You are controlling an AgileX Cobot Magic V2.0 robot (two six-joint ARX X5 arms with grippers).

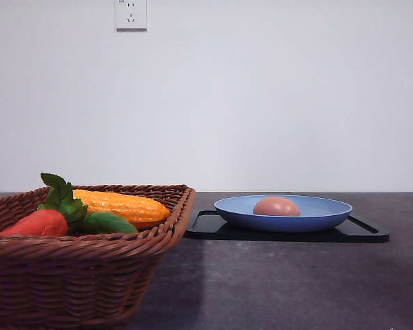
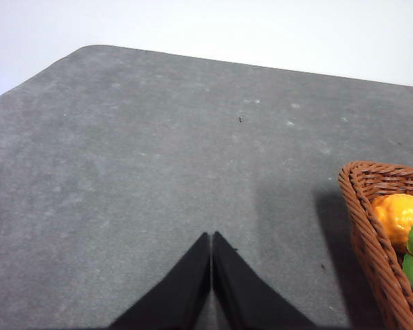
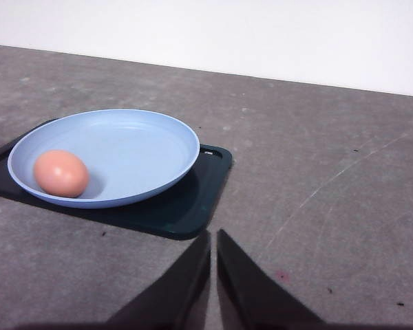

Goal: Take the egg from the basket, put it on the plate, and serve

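one egg (image 1: 276, 206) lies in the light blue plate (image 1: 316, 218), left of its middle in the front view.
the plate sits on a flat black tray (image 1: 361, 232) on the dark grey, faintly scuffed table (image 1: 289, 289); the wicker basket (image 1: 82, 282) stands close by at the left, holding vegetables. both the left pincer (image 2: 211, 256) and right pincer (image 3: 213, 253) are clenched, grasping nothing, over bare table. a plain white wall (image 1: 261, 96) with a socket (image 1: 131, 14) stands behind.
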